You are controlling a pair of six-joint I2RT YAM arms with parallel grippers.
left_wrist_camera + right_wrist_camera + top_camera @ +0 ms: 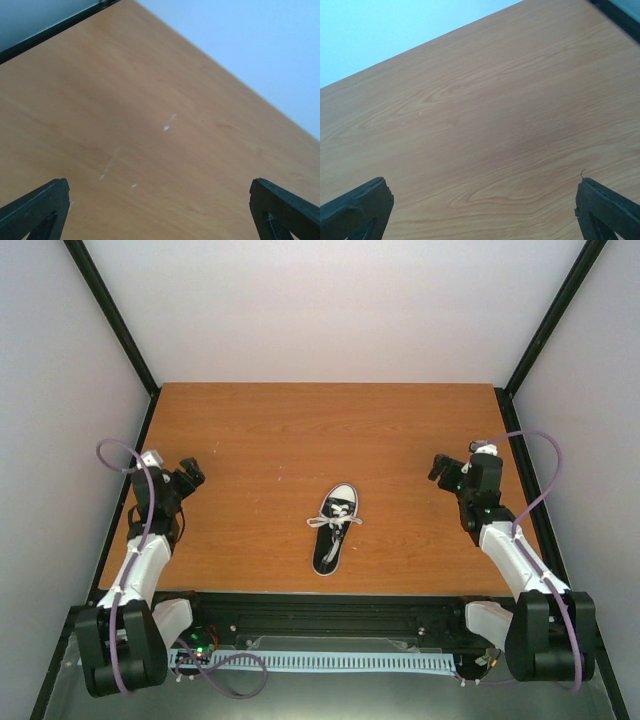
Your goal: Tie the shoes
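The black sneaker [334, 530] lies on its sole near the middle of the wooden table [260, 430], somewhat closer to the near edge than to the far one. Its white toe cap points away from the arm bases and slightly to the right, and its heel points toward them. The white laces [334, 521] spread out to both sides across the middle of the shoe; whether they form a knot or lie loose is too small to tell. Nothing touches the shoe. The left gripper [190, 472] hangs over the left part of the table, well apart from the shoe, jaws spread wide and holding nothing; its wrist camera shows only bare wood with a few small white flecks [166, 128]. The right gripper [440, 468] hangs over the right part, likewise well apart, jaws wide and empty, with plain wood grain beneath. Purple cables [132, 530] loop along both arms.
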